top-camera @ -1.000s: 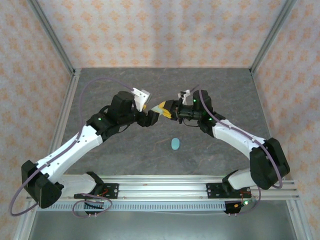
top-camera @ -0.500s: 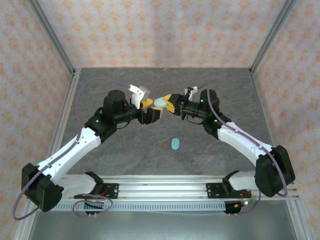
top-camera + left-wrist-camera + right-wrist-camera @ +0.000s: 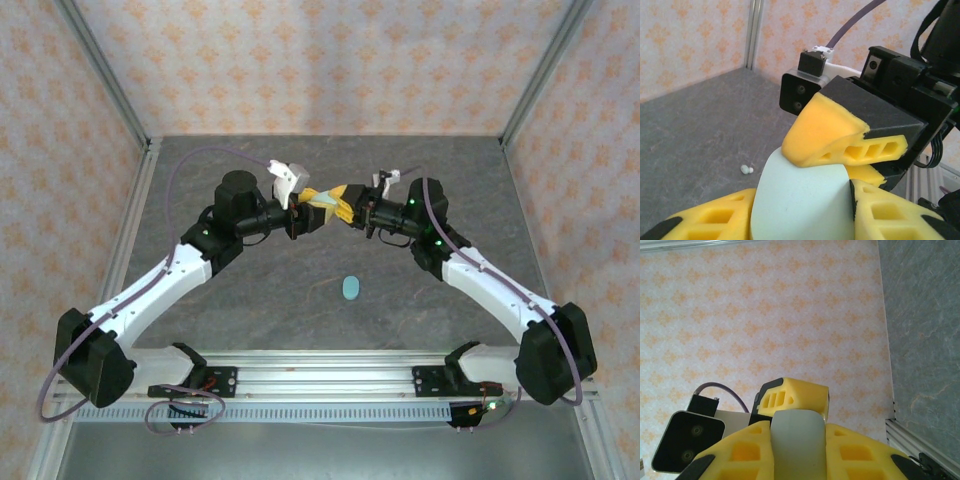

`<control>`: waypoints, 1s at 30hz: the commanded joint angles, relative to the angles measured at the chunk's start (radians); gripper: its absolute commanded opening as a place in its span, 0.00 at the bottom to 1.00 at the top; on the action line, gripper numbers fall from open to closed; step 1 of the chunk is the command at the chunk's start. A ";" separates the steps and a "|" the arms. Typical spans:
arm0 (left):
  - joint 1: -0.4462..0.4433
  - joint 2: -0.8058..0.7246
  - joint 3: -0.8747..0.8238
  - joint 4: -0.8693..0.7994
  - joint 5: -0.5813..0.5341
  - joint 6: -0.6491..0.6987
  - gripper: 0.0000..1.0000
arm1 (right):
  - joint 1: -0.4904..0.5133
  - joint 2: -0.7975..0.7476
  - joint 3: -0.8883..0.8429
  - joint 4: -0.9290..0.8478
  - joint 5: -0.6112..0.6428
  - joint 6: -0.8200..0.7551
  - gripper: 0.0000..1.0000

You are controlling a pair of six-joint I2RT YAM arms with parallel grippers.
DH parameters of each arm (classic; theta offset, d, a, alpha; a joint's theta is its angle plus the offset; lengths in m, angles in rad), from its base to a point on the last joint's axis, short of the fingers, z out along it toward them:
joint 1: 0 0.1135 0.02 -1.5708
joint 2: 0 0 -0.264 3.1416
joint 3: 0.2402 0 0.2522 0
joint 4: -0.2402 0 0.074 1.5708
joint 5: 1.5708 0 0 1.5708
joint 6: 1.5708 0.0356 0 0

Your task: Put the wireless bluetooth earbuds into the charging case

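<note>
Teal case [image 3: 800,200] in right pincer [image 3: 797,435]

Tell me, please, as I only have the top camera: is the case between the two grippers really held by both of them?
Observer: Yes on the left. In the left wrist view the pale case sits clamped between the yellow fingers of the left gripper.
Operator: And the right side's own grip?
Observer: The right wrist view shows the case squeezed between both fingers of the right gripper.
Operator: Are any earbuds nearby?
Observer: One tiny whitish earbud lies on the table, beyond the case in the left wrist view and apart from it.
</note>
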 commanded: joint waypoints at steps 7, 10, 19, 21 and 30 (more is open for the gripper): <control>0.004 0.005 0.082 -0.051 0.034 0.042 0.20 | 0.001 -0.040 0.055 -0.029 -0.033 -0.018 0.32; 0.005 -0.001 0.102 -0.101 0.050 0.060 0.18 | -0.001 -0.058 0.114 -0.220 -0.031 -0.198 0.49; 0.006 -0.027 0.175 -0.301 0.148 0.133 0.17 | -0.001 -0.107 0.446 -0.969 0.133 -0.861 0.72; 0.007 -0.030 0.180 -0.308 0.155 0.134 0.17 | -0.002 -0.099 0.426 -0.920 0.080 -0.805 0.72; 0.006 -0.041 0.176 -0.222 0.150 0.088 0.17 | 0.048 -0.069 0.359 -0.773 0.004 -0.641 0.73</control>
